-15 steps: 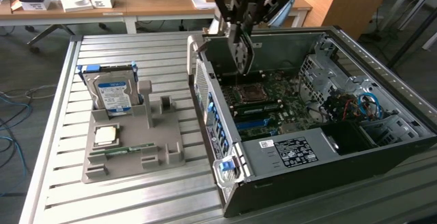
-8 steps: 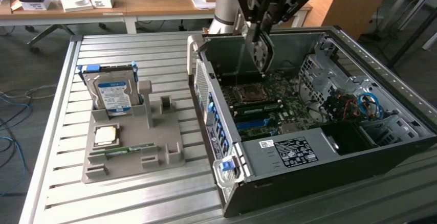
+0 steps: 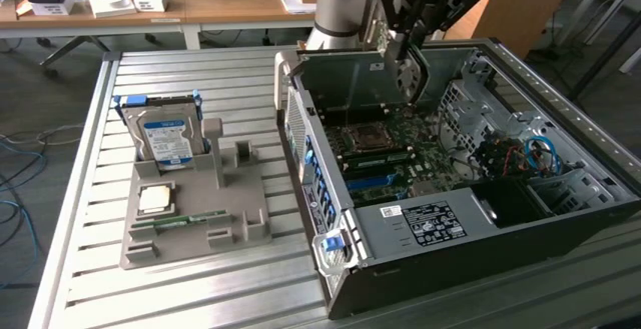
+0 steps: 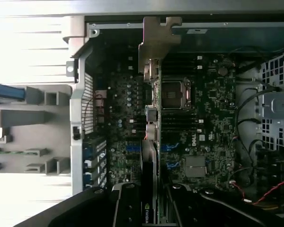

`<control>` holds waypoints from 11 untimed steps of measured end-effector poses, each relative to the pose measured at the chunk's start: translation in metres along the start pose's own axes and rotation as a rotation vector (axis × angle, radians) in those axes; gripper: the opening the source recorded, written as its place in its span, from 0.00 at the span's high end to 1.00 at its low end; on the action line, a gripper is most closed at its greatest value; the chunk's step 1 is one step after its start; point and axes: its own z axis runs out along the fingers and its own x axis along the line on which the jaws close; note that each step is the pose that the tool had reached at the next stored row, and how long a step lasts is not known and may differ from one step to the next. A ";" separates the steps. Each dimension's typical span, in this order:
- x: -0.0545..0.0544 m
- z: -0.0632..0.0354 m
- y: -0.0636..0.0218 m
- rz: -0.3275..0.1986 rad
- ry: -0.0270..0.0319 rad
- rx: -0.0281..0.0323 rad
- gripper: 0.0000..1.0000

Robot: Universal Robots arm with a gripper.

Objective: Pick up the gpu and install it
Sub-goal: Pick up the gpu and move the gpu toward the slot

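The gpu (image 3: 406, 70) hangs upright over the open computer case (image 3: 561, 96), well above the motherboard (image 3: 401, 149) near the case's back wall. My gripper (image 3: 403, 43) is shut on the card's upper part. In the wrist view I see the gpu (image 4: 150, 142) edge-on, a thin dark card with its metal bracket at the far end. It runs out from between my fingers (image 4: 128, 205) over the motherboard (image 4: 208, 123), beside the processor socket (image 4: 173, 94). Its lower edge does not touch a slot.
A grey parts holder (image 3: 191, 209) stands at the exterior view's left on the slatted metal table (image 3: 200, 291). It holds a silver hard drive (image 3: 165, 137), a processor (image 3: 155, 197) and a green memory stick (image 3: 180, 221). Blue and red cables (image 3: 531, 156) lie inside the case.
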 end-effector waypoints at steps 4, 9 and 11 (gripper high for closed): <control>-0.018 -0.0005 0.0007 0.000 0.0001 -0.0012 0.74; -0.041 -0.0012 0.0016 0.000 0.0001 -0.0024 0.74; -0.048 -0.0013 0.0019 0.000 0.0001 -0.0029 0.74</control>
